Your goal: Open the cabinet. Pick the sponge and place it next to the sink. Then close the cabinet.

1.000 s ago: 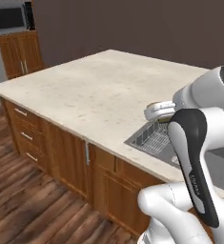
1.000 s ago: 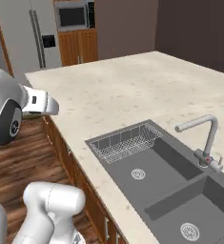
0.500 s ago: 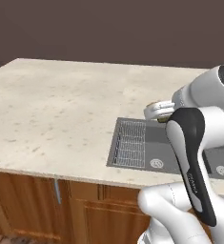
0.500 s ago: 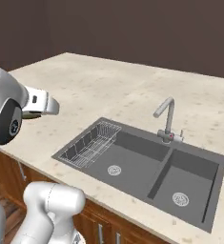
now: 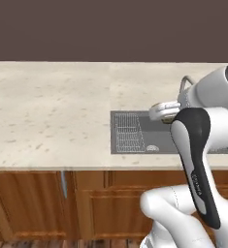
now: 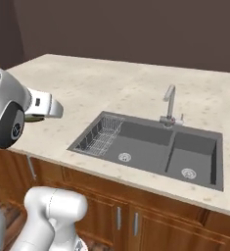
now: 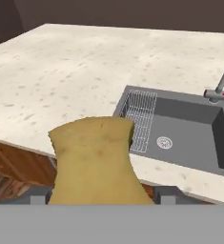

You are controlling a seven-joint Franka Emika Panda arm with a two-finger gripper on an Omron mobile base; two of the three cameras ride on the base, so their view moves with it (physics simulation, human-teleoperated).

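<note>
Up close, sponge (image 7: 98, 162) clamped in the pincer (image 7: 101, 198); faucet (image 6: 169, 104) whole from the right base.

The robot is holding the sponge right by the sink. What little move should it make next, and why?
Probably reach forward and lower the sponge toward the bare counter left of the sink. In the hand view the tool holds the sponge up in the air, at the near counter edge rather than over the counter. The sponge belongs beside the sink, not in it, so that open stretch looks like the safest landing spot.
</note>
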